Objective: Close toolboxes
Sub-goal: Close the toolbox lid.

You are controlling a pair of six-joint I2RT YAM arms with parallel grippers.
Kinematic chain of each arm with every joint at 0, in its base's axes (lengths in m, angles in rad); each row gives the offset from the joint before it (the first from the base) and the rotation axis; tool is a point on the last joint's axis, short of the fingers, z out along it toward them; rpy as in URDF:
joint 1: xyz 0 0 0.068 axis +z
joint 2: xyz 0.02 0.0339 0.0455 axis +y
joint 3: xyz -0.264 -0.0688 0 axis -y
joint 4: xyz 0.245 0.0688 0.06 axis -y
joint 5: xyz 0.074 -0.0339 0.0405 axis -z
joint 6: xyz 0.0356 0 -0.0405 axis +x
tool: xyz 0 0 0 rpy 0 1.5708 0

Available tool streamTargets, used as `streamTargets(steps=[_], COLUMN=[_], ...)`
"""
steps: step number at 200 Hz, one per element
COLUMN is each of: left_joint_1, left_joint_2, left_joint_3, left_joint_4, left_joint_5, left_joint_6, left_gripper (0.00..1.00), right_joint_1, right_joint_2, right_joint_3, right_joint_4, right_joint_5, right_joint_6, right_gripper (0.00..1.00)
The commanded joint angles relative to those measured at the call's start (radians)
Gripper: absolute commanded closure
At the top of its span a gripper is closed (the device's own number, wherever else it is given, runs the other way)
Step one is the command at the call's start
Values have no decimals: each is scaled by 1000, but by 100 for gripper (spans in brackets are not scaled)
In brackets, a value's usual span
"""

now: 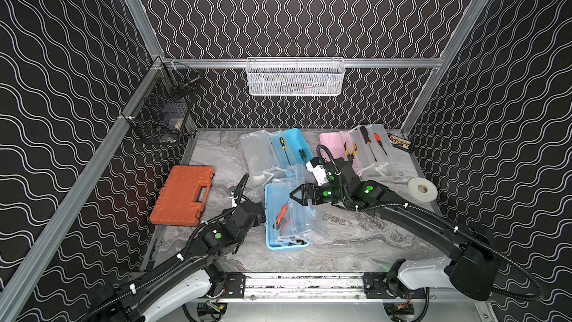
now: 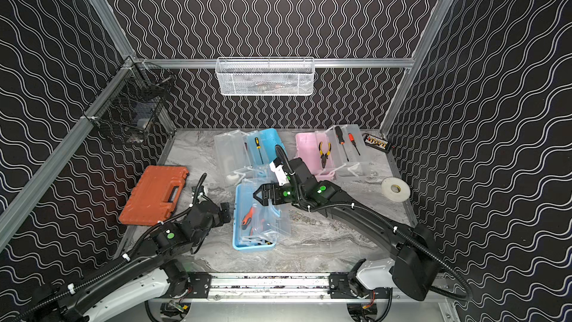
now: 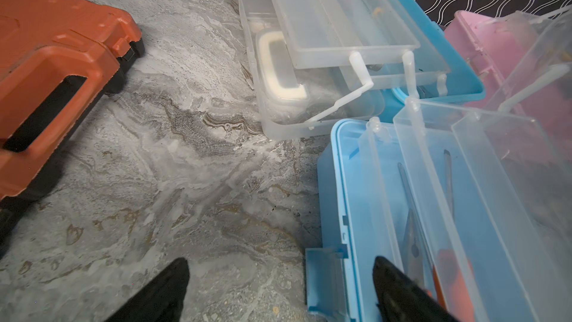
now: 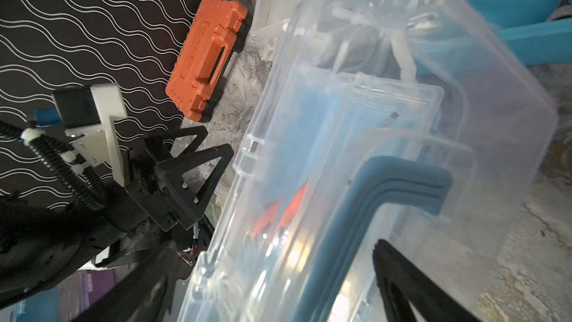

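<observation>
Toolboxes are being kept open on the counter [image 1: 356,243]: near blue toolbox [image 1: 270,199] central, far blue toolbox [image 1: 294,139] and pink toolbox [image 1: 329,144] behind. Left hand [image 3: 280,269] and right hand [image 1: 292,195] are being held open beside the near one.

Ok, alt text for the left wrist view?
Open left tool poised over the rim of an open light-blue plastic toolbox with clear trays. Beyond: a second open blue toolbox, a pink toolbox, and an orange hard case on a grey marble tabletop.
</observation>
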Motion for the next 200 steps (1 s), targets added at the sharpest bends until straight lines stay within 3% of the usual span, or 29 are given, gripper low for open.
streamTargets(steps=[1,21,112,173,200], left_joint_1=[2,1,2,3,3], left_joint_2=[-10,-15,-54,-62,-62], left_joint_3=[-6,-11,-23,-14,-17], left_joint_4=[-28,-45,-84,-95,-83], left_joint_5=[-18,-19,-29,-26,-13], left_joint_6=[-18,-24,-31,-30,-28], left_gripper=[3,3,3,2,2], right_joint_1=[20,62,148,156,156], right_joint_2=[26,60,135,114,97], right_joint_3=[15,45,168,203,195], right_joint_4=[-52,-82,-102,-95,-138], right_joint_5=[86,151,239,239,341], right_joint_6=[-2,-15,-31,-59,-46], right_gripper=[1,1,1,1,1])
